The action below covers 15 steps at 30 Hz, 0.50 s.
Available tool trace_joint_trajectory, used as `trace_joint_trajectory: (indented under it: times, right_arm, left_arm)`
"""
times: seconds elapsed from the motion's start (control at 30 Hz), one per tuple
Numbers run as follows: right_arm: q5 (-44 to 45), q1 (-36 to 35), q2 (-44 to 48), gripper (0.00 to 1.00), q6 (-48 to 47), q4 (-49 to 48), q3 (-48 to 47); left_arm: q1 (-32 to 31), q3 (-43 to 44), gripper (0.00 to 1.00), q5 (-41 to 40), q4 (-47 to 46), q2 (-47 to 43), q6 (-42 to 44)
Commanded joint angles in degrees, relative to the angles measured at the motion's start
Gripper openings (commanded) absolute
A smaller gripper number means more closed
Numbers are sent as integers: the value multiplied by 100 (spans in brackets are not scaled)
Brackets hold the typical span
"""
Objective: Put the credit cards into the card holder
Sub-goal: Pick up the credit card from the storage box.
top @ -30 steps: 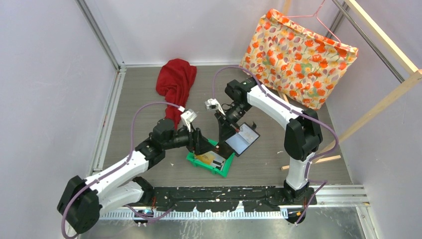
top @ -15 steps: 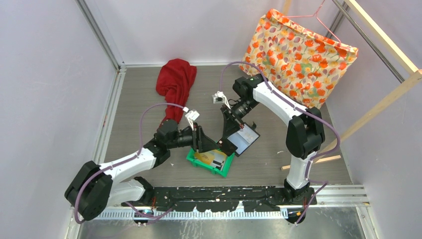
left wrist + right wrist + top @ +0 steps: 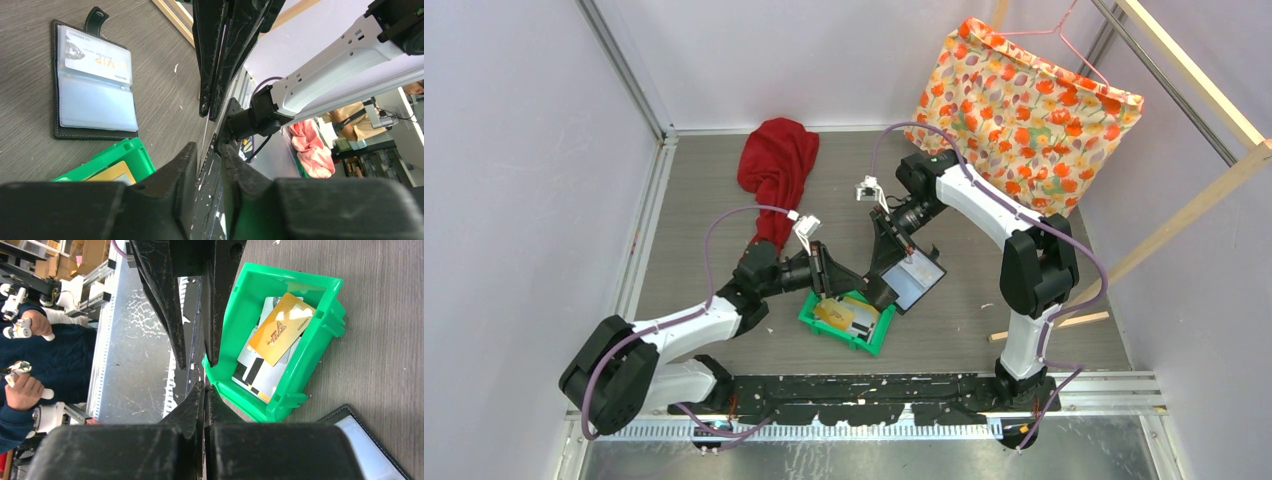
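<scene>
Grey table [image 3: 694, 200]; by the green bin [image 3: 320, 325], left gripper [image 3: 209, 150] parted, right gripper [image 3: 205, 390] clenched; thin, slick credit cards [image 3: 280, 330] probably needed edge-pinching.

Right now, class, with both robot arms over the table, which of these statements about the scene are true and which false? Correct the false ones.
1. The small black folding card holder lies open on the grey table. True.
2. The yellow-orange card lies on the table outside the green plastic bin. False: it lies inside the bin, on top of paler cards.
3. The right gripper has its jaws wide apart. False: they are shut together.
4. A crumpled red cloth lies at the far side of the table. True.
5. One pocket of the card holder holds a pale printed card. True.
</scene>
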<state>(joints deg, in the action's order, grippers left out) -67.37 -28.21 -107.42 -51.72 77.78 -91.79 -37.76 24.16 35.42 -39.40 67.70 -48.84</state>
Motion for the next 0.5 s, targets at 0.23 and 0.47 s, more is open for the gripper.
trace_joint_trajectory:
  times: [0.23, 0.47]
  right_arm:
    - [-379, 122, 53, 1, 223, -192, -3]
    - [-395, 166, 68, 1, 328, -284, 50]
  left_arm:
    - [27, -154, 23, -19, -586, 68, -187]
    - [28, -156, 3, -3, -628, 104, -181]
